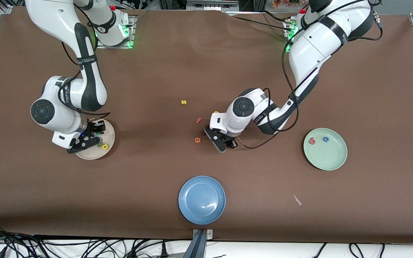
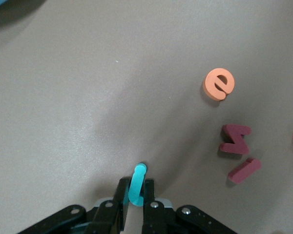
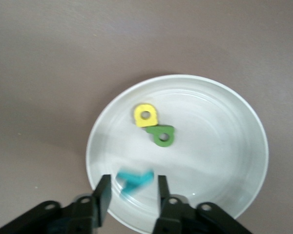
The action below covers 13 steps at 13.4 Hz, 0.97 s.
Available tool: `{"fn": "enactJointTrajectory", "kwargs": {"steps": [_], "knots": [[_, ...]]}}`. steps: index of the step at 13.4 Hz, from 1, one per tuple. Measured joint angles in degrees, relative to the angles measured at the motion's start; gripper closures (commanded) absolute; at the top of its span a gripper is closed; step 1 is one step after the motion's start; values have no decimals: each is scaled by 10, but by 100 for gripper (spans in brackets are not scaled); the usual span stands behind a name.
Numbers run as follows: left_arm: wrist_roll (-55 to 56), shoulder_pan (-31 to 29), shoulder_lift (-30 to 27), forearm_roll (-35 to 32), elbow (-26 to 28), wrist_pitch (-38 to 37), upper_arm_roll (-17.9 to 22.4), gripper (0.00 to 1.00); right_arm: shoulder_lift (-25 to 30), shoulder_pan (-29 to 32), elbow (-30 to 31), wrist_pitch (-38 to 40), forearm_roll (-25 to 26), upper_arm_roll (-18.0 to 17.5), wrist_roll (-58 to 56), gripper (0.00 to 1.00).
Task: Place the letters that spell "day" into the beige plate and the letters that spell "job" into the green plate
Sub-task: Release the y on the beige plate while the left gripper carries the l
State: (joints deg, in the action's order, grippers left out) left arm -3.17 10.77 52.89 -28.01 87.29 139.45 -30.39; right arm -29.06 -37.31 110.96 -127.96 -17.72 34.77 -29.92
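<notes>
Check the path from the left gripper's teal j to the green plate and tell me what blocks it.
Nothing visible blocks it. The left gripper is shut on the teal j at mid-table. Only bare brown table shows between it and the green plate, toward the left arm's end. The orange e lies toward the right arm's end, off that path.

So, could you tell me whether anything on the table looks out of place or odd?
One small oddity: a pale scrap, perhaps paper or tape, lies on the brown table cover, nearer the front camera than the pale mint-green plate. It belongs to no letter set. Otherwise nothing looks spilled or damaged.
</notes>
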Motion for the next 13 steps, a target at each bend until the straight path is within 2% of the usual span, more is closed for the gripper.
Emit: {"fn": "enactJointTrajectory", "kwargs": {"steps": [6,11,13], "knots": [[1,-15,-3,0,-21,-16,11,100,1,-11,-28,10,0,-8,21,0],[-6,-87,-71,0,-34,-153,8,100,1,-44,-92,114,0,-9,148,0],[-29,-119,-96,0,-23,-180,9,100,1,-55,-111,144,2,-9,192,0]]}}
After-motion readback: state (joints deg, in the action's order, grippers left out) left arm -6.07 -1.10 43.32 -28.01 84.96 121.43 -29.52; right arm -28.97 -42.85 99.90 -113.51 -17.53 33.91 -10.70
